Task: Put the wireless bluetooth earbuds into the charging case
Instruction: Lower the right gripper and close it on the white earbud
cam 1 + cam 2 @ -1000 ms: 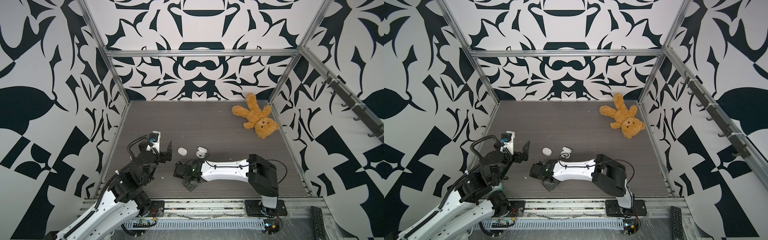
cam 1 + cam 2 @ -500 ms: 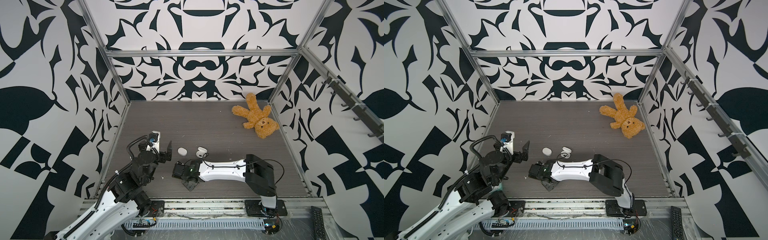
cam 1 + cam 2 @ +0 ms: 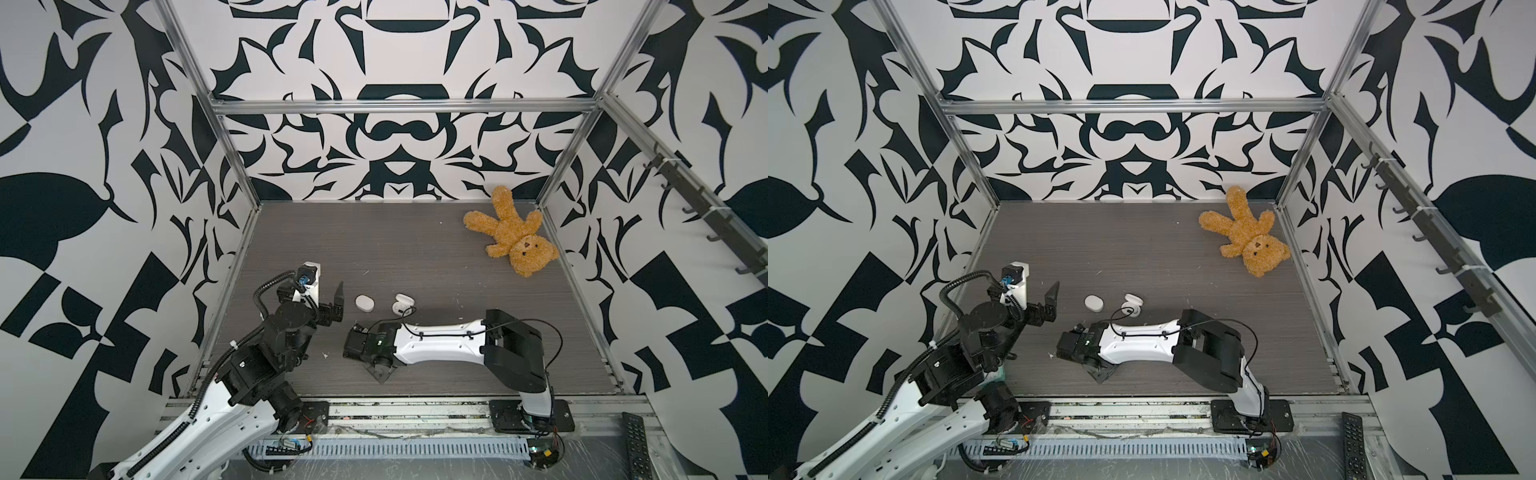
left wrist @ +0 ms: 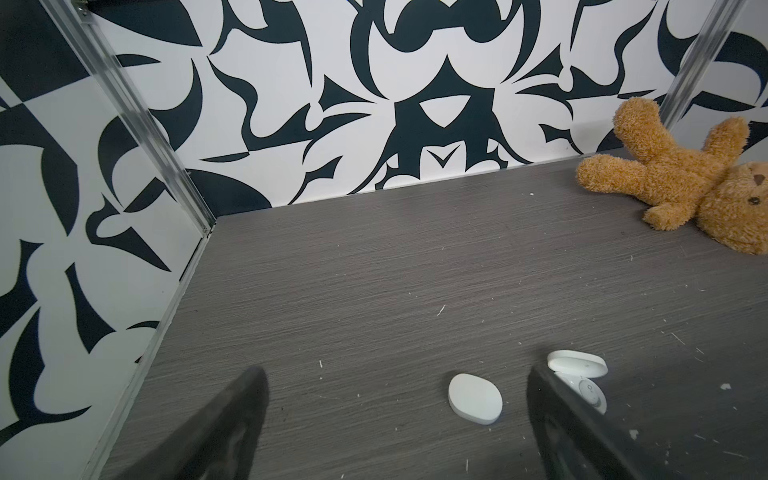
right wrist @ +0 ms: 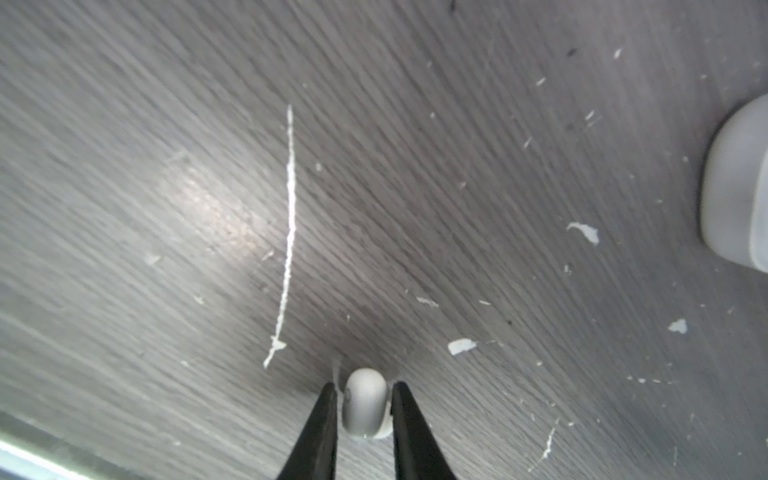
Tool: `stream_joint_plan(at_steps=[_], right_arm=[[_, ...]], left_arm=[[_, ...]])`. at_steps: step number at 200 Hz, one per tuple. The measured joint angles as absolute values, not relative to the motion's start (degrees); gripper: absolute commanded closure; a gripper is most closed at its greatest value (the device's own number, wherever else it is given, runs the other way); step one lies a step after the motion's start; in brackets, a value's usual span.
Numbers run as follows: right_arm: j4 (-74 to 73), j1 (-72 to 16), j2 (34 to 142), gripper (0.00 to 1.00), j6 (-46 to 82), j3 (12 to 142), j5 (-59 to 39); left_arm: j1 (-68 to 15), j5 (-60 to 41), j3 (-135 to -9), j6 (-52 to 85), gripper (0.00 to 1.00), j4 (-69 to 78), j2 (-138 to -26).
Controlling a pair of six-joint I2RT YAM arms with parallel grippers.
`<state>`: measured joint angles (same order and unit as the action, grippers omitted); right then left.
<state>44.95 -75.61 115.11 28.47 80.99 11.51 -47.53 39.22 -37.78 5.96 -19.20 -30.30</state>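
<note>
One of the wireless bluetooth earbuds (image 5: pixel 365 409), small, white and glossy, sits between the black fingers of my right gripper (image 5: pixel 364 385), which is still closing on it close above the tabletop. In both top views those fingers are hidden under the right arm's black wrist (image 3: pixel 365 343) (image 3: pixel 1077 345). A charging case (image 3: pixel 402 305) (image 3: pixel 1131 304) (image 4: pixel 577 365) stands open just beyond that arm. A closed white oval case (image 3: pixel 364 302) (image 3: pixel 1094 303) (image 4: pixel 475 398) lies to its left. My left gripper (image 4: pixel 397 370) (image 3: pixel 322 297) is open and empty, left of the closed case.
A brown teddy bear (image 3: pixel 513 232) (image 3: pixel 1250 235) (image 4: pixel 698 183) lies at the back right corner. White flecks and a long thin white streak (image 5: pixel 289 232) are scattered on the grey table (image 3: pixel 415 249). Patterned walls close in the table on three sides.
The right arm has shifted slightly to the left, its jaws closing a little more on the earbud. The left arm has not moved.
</note>
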Motion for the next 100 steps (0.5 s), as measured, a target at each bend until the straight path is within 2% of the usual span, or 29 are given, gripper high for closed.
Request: stream_joint_plan(at_steps=[100], right_arm=[[45.9,-75.6,116.4,0.76,28.2,81.8,13.0]], left_arm=[[-47.5,39.2,-37.8,6.0,0.01,-19.2,-30.3]])
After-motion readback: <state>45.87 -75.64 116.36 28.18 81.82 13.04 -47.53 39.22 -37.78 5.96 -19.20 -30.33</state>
